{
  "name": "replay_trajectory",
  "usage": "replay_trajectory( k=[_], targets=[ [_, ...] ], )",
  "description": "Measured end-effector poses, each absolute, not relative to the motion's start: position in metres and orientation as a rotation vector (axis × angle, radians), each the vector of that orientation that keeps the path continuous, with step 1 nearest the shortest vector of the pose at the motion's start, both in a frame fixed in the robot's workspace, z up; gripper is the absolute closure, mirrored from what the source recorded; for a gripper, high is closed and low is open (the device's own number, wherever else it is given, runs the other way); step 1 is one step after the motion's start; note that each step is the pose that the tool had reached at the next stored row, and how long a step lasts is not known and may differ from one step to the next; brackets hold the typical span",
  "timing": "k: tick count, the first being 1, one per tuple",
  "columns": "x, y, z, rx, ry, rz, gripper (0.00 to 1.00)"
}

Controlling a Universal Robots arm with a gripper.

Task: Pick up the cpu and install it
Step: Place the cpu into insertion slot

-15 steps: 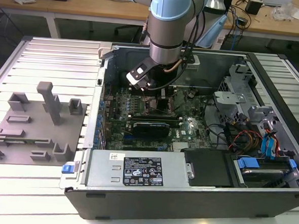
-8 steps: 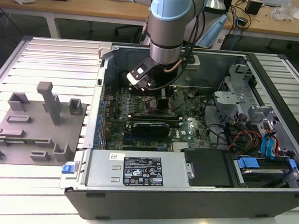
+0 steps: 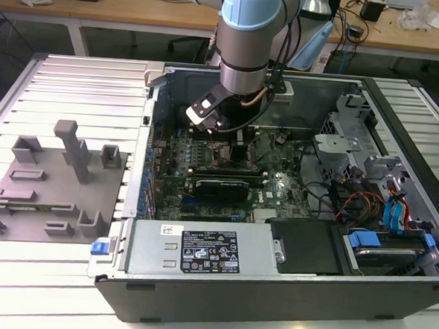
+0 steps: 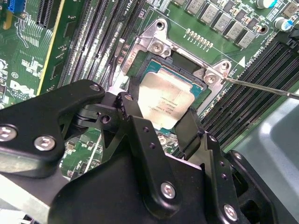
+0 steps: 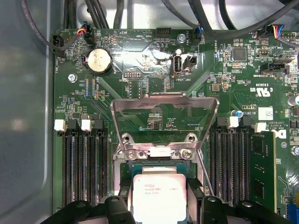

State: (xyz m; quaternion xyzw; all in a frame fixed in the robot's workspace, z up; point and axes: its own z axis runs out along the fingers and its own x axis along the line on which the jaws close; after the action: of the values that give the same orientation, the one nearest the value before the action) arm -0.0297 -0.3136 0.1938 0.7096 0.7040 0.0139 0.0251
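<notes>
The cpu (image 5: 159,186) is a flat square chip with a silvery top, sitting at the open socket on the green motherboard (image 5: 140,79). In both wrist views my gripper (image 5: 159,198) has a black finger against each of two opposite edges of the cpu (image 4: 166,100), shut on it. The chip lies level within the metal socket frame (image 4: 154,44); I cannot tell whether it rests in the socket. The socket's load plate (image 5: 163,105) stands flipped open behind it, and the thin lever (image 4: 261,86) is swung out. In the exterior view my arm (image 3: 245,47) reaches down into the open computer case (image 3: 271,302).
Memory slots (image 5: 84,163) flank the socket on both sides. A dark expansion card (image 3: 218,188), the power supply (image 3: 199,249), drive cages (image 3: 355,143) and loose cables (image 3: 359,203) crowd the case. A grey fixture plate with blocks (image 3: 54,184) lies at the exterior view's left.
</notes>
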Motion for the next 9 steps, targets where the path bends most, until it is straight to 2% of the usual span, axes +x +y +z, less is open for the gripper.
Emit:
replay_trajectory(
  k=[2, 3, 9],
  targets=[
    [-0.0295, -0.3133, 0.1931, 2.195, 2.177, 0.046, 0.44],
    [-0.0295, -0.3133, 0.1932, 2.195, 2.177, 0.045, 0.38],
    [-0.0297, -0.3135, 0.1969, 2.194, 2.177, 0.044, 0.38]
  ],
)
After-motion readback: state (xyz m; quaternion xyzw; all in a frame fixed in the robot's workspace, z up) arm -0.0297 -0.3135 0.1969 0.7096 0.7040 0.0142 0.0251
